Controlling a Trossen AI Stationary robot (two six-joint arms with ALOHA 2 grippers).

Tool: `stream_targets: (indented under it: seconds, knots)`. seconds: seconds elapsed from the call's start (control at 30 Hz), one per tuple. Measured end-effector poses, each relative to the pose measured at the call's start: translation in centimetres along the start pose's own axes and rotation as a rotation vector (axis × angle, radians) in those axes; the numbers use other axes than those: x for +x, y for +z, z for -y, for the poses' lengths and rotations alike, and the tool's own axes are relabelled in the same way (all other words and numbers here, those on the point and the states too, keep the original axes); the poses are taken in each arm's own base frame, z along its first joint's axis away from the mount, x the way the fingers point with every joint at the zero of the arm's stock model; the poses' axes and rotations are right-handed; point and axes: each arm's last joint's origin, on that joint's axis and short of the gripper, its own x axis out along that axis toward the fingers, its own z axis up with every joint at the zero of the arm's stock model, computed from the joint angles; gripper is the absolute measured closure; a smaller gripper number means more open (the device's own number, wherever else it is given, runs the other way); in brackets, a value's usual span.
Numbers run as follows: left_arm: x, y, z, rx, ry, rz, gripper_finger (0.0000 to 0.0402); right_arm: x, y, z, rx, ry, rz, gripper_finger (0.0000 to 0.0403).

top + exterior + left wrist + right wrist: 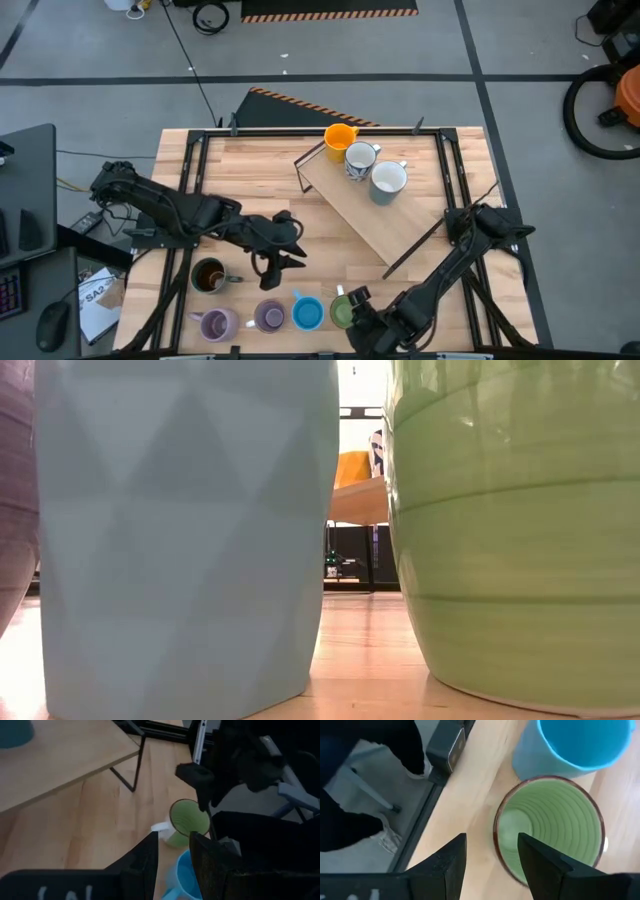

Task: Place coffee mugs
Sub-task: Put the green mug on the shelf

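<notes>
Along the table's near edge stands a row of coffee mugs: dark brown [208, 277], two purple [215, 323] [268, 316], blue [307, 313] and green [342, 312]. On a raised wooden board [360, 215] stand an orange mug [340, 137], a white patterned one [360, 160] and a pale grey one [388, 180]. My right gripper [490, 845] is open just above the green mug [550, 830]. One finger is over the mug's hollow and the other outside its wall. My left gripper [174, 840] hangs open and empty over the table, a little right of the row's middle [280, 258].
The raised board rests on thin black legs [127, 772] and slants across the table's far middle. Black frame rails [190, 200] run along both sides of the table. The blue mug [180, 530] and green mug [520, 530] stand close together, a narrow gap between them.
</notes>
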Motion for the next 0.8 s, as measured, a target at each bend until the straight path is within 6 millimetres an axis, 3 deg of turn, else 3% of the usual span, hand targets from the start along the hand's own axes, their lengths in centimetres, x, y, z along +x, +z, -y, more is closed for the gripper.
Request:
stream_targets:
  seconds: [0.33, 0.8]
  knots:
    - [0.0, 0.0, -0.2, -0.001, 0.015, -0.002, 0.0285, 1.6, 0.1, 1.7, -0.004, 0.013, -0.064, 0.0224]
    - [0.0, -0.2, -0.3, 0.003, 0.022, -0.019, 0.0285, 3.9, -0.2, 2.1, -0.026, 0.072, -0.118, 0.0248]
